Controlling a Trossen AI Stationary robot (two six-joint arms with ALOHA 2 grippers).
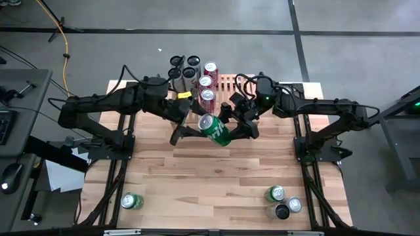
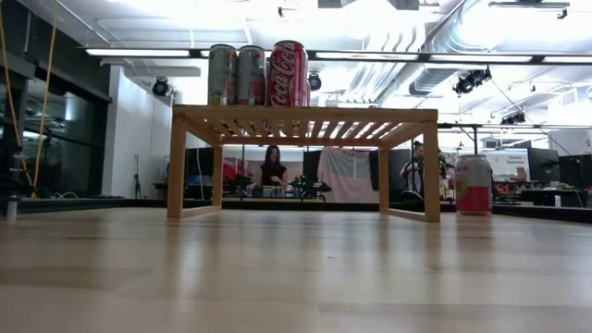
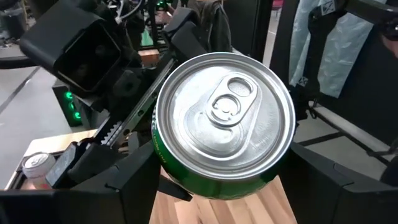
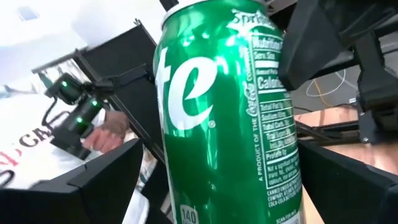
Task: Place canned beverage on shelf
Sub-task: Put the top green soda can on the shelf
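A green Sprite can (image 1: 216, 130) hangs in the air above the table's middle, just in front of the shelf (image 1: 230, 84). My left gripper (image 1: 205, 126) comes from the left and is shut on it. My right gripper (image 1: 231, 126) comes from the right and is open. In the right wrist view its fingers (image 4: 112, 180) stand on either side of the can's green wall (image 4: 224, 124). The light-wood shelf (image 2: 305, 116) carries several cans, among them red ones (image 1: 207, 83) and a red Coca-Cola can (image 2: 289, 74). Neither gripper shows in the low view. My left gripper pinches the can's green side wall (image 3: 186, 183), close to its lid end, between its two fingers (image 3: 134, 183). The fingers come roughly level from the table's left and lie along the can. The silver lid (image 3: 227, 109) faces back toward the wrist. The can is lifted clear and lies tilted.
A green can (image 1: 132, 201) lies near the table's near left corner. Three cans (image 1: 283, 202) are grouped at the near right. In the low view a pink can (image 2: 474, 185) stands on the table to the right of the shelf. People are in the room beyond.
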